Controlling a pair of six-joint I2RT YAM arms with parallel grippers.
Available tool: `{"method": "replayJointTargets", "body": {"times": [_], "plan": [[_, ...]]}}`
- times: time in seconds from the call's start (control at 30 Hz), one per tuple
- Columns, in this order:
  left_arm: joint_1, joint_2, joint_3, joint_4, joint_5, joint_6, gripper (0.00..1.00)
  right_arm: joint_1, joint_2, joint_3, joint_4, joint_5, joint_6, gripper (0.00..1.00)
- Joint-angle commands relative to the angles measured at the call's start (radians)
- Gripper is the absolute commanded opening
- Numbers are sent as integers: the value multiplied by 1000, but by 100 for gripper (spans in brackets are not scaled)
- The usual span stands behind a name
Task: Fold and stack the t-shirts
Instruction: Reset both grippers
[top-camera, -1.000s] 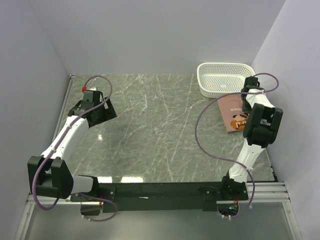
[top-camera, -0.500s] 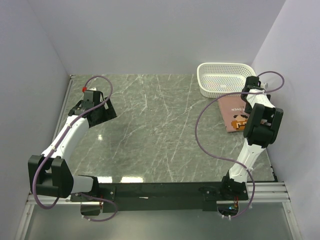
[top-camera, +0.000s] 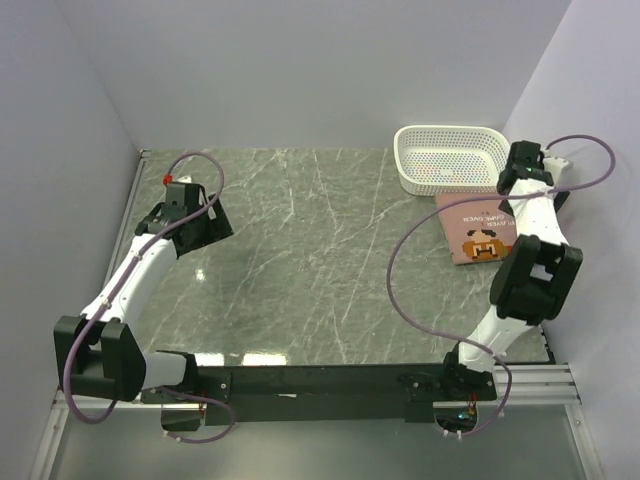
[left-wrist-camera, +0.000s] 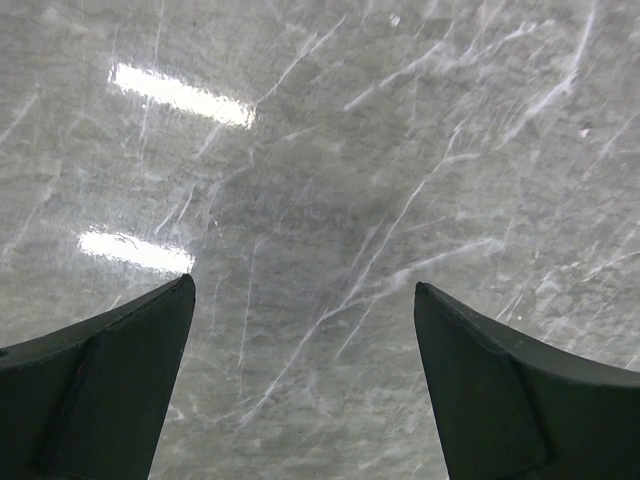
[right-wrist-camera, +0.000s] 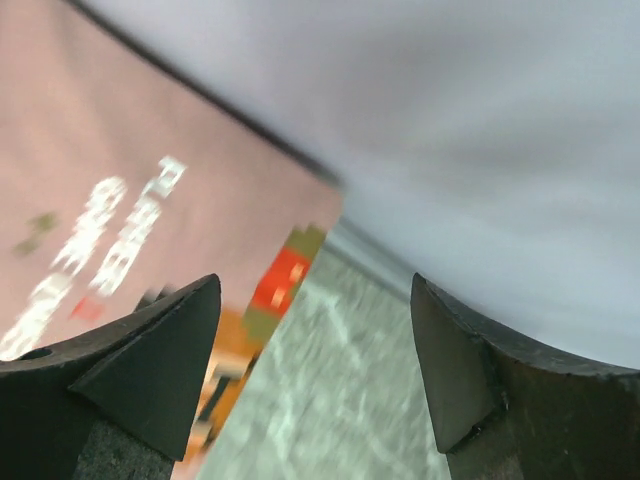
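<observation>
From above, the folded dusty-pink t-shirt (top-camera: 468, 232) lies on the table (top-camera: 320, 260) at its right edge, near the far right corner. It sits just in front of the white basket (top-camera: 445, 150), its longer side running roughly along that edge. My right gripper (top-camera: 522, 172) hangs over the shirt's far end beside the basket, while my left gripper (top-camera: 198, 224) sits well apart near the left edge, so the right arm is plainly the nearer one. I see no blue tee on the table in this view, and I cannot tell what the basket holds. The left wrist camera shows the left gripper (left-wrist-camera: 302, 285) with jaws spread wide over bare marble (left-wrist-camera: 330, 150), nothing between them. The right wrist camera, blurred, shows the right gripper (right-wrist-camera: 312, 282) with its jaws apart and empty. The pink t-shirt (right-wrist-camera: 120, 180) lies to the left of and below the fingers, and its printed edge crosses under the left finger (right-wrist-camera: 150, 350). Bare table shows under the gap between the jaws and the wall fills the right. I judge any next grasp on this shirt falls to the right arm, reaching down and leftward.
</observation>
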Motion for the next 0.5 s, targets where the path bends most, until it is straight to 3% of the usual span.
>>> {"method": "replayJointTargets", "body": {"times": [0.0,0.2,0.47], "plan": [[5,-74,2,46,-17,-6,97,-6,-178,-11,-75,-122,148,83],[5,-206,51,-52,-48,-67,98,-6,-525,-106,-89,-393,190,87],[5,-537,78,-210,-154,-109,98,58,-1083,-325,-8,-564,269,89]]}}
